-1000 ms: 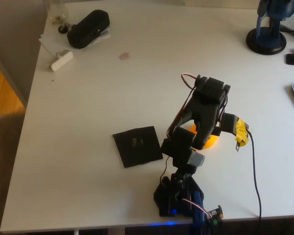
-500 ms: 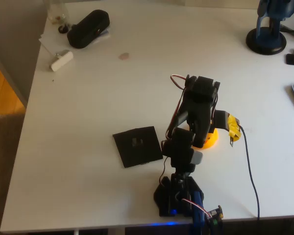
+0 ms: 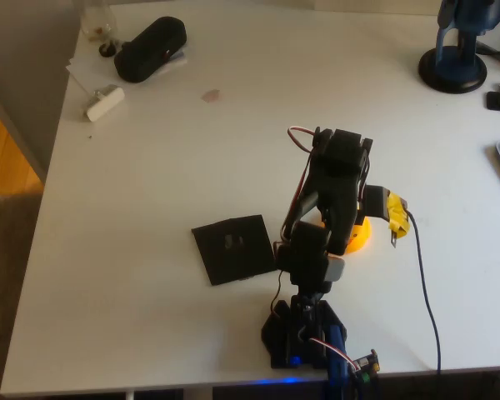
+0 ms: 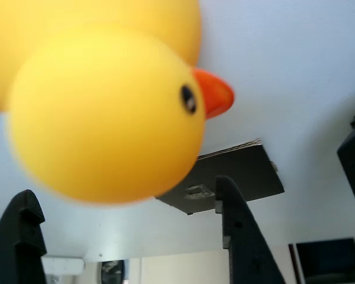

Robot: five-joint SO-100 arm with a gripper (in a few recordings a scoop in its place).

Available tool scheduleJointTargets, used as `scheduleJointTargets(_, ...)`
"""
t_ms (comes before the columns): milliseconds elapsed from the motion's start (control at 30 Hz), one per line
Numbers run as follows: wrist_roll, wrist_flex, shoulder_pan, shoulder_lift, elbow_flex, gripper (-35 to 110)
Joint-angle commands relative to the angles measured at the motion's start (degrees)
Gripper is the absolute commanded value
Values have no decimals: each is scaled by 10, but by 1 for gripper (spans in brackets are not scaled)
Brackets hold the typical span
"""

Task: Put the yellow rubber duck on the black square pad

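Observation:
The yellow rubber duck sits on the white table to the right of the arm, half hidden under the arm's black links. In the wrist view the duck looms large and close, its orange beak pointing right. My gripper is open; its two black fingertips stand wide apart on either side of the duck's head without pressing it. From overhead the yellow-taped wrist camera hangs just right of the duck. The black square pad lies flat left of the arm, apart from the duck, and shows behind the duck in the wrist view.
The arm's base stands at the table's front edge, with a cable trailing right. A black oblong case and a white block lie far back left. A blue stand sits back right.
The arm has swung a little to the left and back, bringing the yellow-taped wrist camera closer to the duck. In the last half second it has hardly moved.

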Motion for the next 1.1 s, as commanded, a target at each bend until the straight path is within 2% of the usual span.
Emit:
scheduleJointTargets(0,-5,9,-8,68,-10,34)
scheduleJointTargets(533,-5,4,7,109,-11,34)
scheduleJointTargets(1067,7,2,88,14,-92,34)
